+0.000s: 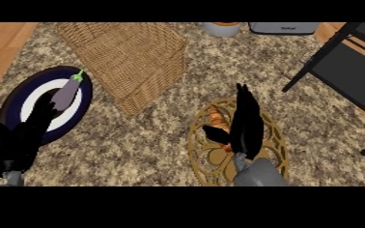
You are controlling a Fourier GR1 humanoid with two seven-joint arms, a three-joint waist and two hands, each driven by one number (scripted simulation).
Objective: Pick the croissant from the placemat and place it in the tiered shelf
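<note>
The croissant [218, 120] lies on a round golden openwork placemat [203, 162] at the lower middle; only orange bits of it show beside my right hand [248, 125]. That hand lies over the placemat, fingers straight and pointing away, the thumb spread to the left across the croissant. The hand hides most of the croissant, which sits between thumb and fingers. The black tiered shelf [339, 65] stands at the right edge, one slanted leg reaching toward the placemat. My left hand [28, 137] rests open at the lower left.
A dark-rimmed white plate [13, 107] with a purple eggplant [68, 92] lies under my left hand. A woven wicker basket [135, 53] covers the upper left. At the back stand a bowl [224, 27] and a grey toaster [281, 27].
</note>
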